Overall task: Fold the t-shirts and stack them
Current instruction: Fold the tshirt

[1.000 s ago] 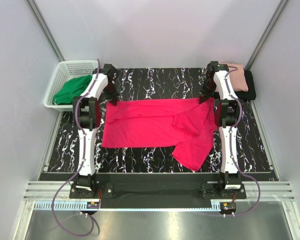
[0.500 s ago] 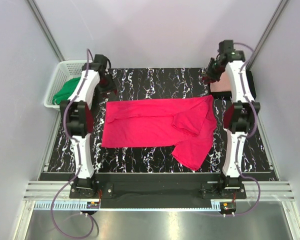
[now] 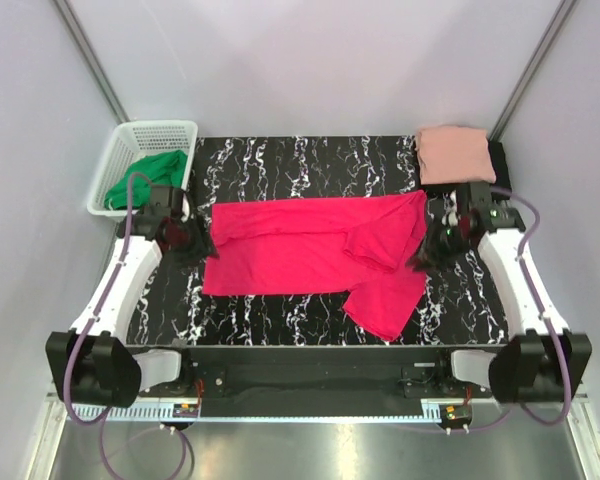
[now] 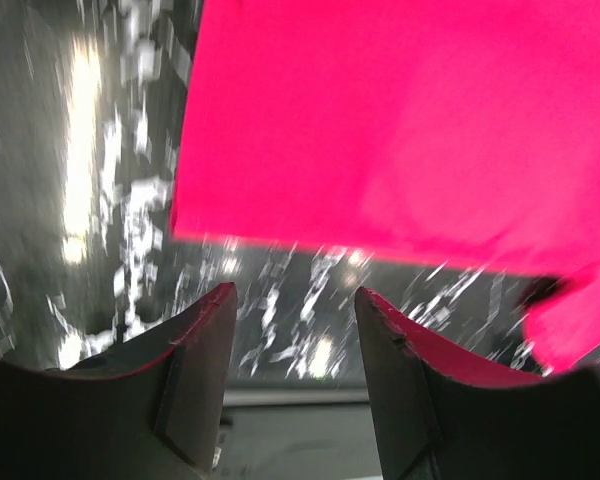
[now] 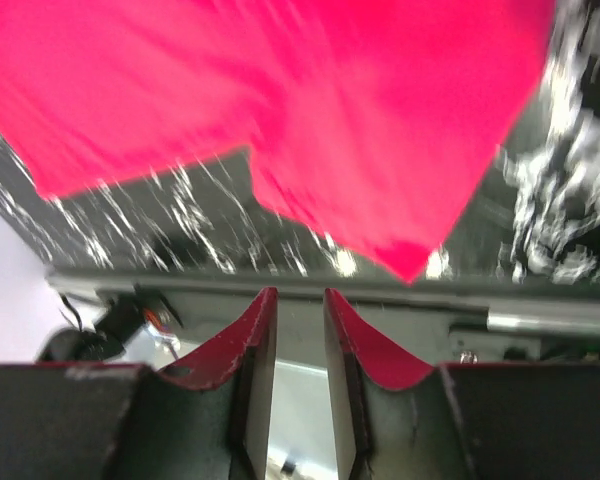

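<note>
Pale grey walls (image 3: 310,60) close in a black table (image 3: 310,160) veined with white, seen from overhead. Across the middle of it lies the crimson-pink shirt (image 3: 290,255), mostly flat. Its right side is doubled over in a loose fold, and one corner reaches down toward the lower middle of the frame.

At the upper right, a salmon-pink shirt (image 3: 455,153) sits folded into a neat square on the table's far corner. It lies on top of a black shirt (image 3: 498,165), which shows only as a dark strip along its front edge and right side. At the upper left, a white basket (image 3: 145,135) stands on the table with a green cloth (image 3: 155,172) bunched inside.

Both arms reach in low from the bottom corners. The left gripper (image 3: 193,243) is just beside the crimson shirt's left edge and the right gripper (image 3: 425,255) is at its right edge. From above I cannot tell whether either touches the cloth.

The left wrist view is blurred. In it the left gripper's fingers (image 4: 205,330) stand well apart with nothing between them, over marbled table, and the shirt fills the upper frame. In the right wrist view the fingers (image 5: 255,330) are only narrowly parted, also empty, with the shirt's pointed corner just above them.
</note>
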{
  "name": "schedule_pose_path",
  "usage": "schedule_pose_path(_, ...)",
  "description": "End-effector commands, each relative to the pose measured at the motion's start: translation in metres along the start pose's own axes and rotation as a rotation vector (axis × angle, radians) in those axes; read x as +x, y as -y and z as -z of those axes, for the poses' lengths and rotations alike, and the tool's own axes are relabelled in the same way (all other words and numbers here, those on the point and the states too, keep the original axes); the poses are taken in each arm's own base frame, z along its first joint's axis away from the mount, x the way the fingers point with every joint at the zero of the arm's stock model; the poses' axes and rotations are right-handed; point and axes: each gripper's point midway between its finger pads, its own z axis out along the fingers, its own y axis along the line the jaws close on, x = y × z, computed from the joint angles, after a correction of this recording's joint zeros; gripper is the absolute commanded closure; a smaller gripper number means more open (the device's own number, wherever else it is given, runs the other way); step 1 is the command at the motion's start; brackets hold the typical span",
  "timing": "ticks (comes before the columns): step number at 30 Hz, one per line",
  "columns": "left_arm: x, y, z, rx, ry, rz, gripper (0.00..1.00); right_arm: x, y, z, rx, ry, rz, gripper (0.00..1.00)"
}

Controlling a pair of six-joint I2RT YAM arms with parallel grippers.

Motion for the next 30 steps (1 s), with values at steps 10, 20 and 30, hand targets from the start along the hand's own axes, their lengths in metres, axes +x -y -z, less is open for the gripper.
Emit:
schedule_pose_path(10, 0.058, -0.024, -0.022, -0.007, -0.047, 0.115, 0.42, 0.099, 0.036, 0.007, -0.044, -0.038, -0.101, 0.69)
schedule_pose_path(20, 0.085, -0.026, -0.009, -0.035, -0.101, 0.344, 0.44, 0.113, 0.039, 0.016, 0.043, -0.106, -0.313, 0.7)
schedule_pose_path(30, 0.101, -0.032, -0.019, -0.074, -0.119, 0.516, 0.44, 0.113, 0.011, 0.02, -0.078, -0.147, -0.428, 0.71)
